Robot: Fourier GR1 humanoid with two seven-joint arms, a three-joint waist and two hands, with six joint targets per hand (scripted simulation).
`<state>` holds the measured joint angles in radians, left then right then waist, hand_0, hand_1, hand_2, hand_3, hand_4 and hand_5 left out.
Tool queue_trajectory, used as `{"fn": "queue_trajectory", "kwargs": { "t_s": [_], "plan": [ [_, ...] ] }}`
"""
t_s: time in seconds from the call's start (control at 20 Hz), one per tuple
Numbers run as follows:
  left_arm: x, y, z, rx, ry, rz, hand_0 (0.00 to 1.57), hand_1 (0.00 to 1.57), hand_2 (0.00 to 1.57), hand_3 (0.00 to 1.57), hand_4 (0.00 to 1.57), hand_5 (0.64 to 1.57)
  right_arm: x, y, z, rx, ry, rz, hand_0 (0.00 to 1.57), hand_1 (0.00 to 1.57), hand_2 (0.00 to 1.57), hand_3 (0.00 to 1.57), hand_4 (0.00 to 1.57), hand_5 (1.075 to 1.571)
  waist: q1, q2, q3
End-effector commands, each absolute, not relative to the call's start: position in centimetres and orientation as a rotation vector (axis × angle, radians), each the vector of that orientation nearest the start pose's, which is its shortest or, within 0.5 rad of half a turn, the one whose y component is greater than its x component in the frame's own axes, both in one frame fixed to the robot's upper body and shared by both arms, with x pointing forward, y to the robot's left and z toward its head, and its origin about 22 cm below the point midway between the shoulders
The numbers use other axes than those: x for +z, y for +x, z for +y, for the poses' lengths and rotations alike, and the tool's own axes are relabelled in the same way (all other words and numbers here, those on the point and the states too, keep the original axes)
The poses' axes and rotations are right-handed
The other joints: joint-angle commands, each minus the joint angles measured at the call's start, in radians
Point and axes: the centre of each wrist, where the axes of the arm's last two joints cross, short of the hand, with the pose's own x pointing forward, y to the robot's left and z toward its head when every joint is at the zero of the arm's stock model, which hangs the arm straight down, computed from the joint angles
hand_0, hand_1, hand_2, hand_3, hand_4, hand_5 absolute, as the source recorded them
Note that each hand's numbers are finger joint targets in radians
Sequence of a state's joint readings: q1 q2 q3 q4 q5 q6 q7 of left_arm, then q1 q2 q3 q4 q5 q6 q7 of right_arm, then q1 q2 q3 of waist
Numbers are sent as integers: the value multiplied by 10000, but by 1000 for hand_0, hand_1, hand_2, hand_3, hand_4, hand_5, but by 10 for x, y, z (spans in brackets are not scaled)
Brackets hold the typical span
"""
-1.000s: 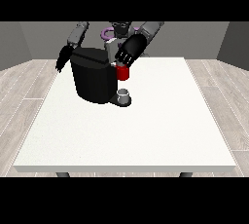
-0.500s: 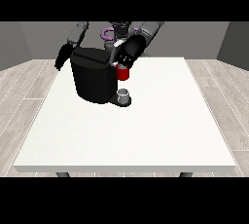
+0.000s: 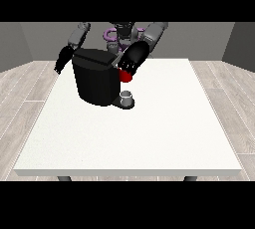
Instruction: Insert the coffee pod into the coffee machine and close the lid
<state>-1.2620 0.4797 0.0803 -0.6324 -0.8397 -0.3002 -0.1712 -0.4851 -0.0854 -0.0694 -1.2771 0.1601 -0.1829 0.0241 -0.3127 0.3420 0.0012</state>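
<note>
The black coffee machine (image 3: 97, 81) stands on the white table (image 3: 149, 133), left of the middle. The hand at the view's right (image 3: 132, 59) hovers against the machine's upper right corner, just above a red thing at the machine (image 3: 125, 75). The hand at the view's left (image 3: 62, 60) hangs beside the machine's left side, apart from it, with its fingers pointing straight down. A small grey thing (image 3: 127, 96) sits at the machine's base on the right. I cannot tell whether it is the pod.
The table's front edge (image 3: 124, 171) runs across the lower part of the view. Wooden floor surrounds the table on both sides.
The hand at the view's right has barely shifted at the machine's top corner. The machine's grey-white lid has swung down under that hand.
</note>
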Motion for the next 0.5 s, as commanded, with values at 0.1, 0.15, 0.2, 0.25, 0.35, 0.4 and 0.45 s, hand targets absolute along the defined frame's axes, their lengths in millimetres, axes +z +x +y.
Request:
{"fn": "queue_trajectory", "kwargs": {
  "t_s": [0.1, 0.15, 0.2, 0.25, 0.35, 0.4, 0.45],
  "plan": [
    [289, 461, 255, -11070, 8650, -17232, 1206, 1206, 1179, 956, 0, 1571, 75, 352, -199, 1485, -2488, -17702, 0, 0, 0, 0, 42, 1571, -319, 627, -12],
    [266, 464, 224, -11462, 7919, -16951, 1247, 1247, 1211, 957, 0, 1571, 61, 352, -200, 1062, -2736, -17136, 0, 0, 0, 0, 61, 1571, 104, -72, -9],
    [280, 461, 268, -11089, 8439, -17202, 1233, 1233, 1201, 947, 0, 1571, 79, 348, -191, 1351, -2330, -17517, 0, 0, 0, 0, 41, 1571, -329, 365, -15],
    [275, 462, 252, -11156, 8460, -17212, 1247, 1247, 1210, 954, 0, 1571, 69, 345, -186, 1225, -2397, -17681, 0, 0, 0, 0, 85, 1571, -323, 283, -11],
    [302, 458, 268, -11359, 8381, -17250, 1212, 1212, 1186, 971, 0, 1571, 76, 353, -205, 1378, -2632, -17272, 0, 0, 0, 0, 144, 1571, -183, 273, -11],
    [301, 459, 262, -11374, 8424, -17241, 1224, 1224, 1202, 978, 0, 1571, 78, 354, -204, 1293, -2623, -17636, 0, 0, 0, 0, 99, 1571, -240, 416, -9],
    [295, 461, 244, -11415, 8619, -17481, 1232, 1232, 1211, 967, 0, 1571, 78, 359, -211, 1316, -2989, -17808, 0, 0, 0, 0, 109, 1571, -142, 637, -7]
  ]
}}
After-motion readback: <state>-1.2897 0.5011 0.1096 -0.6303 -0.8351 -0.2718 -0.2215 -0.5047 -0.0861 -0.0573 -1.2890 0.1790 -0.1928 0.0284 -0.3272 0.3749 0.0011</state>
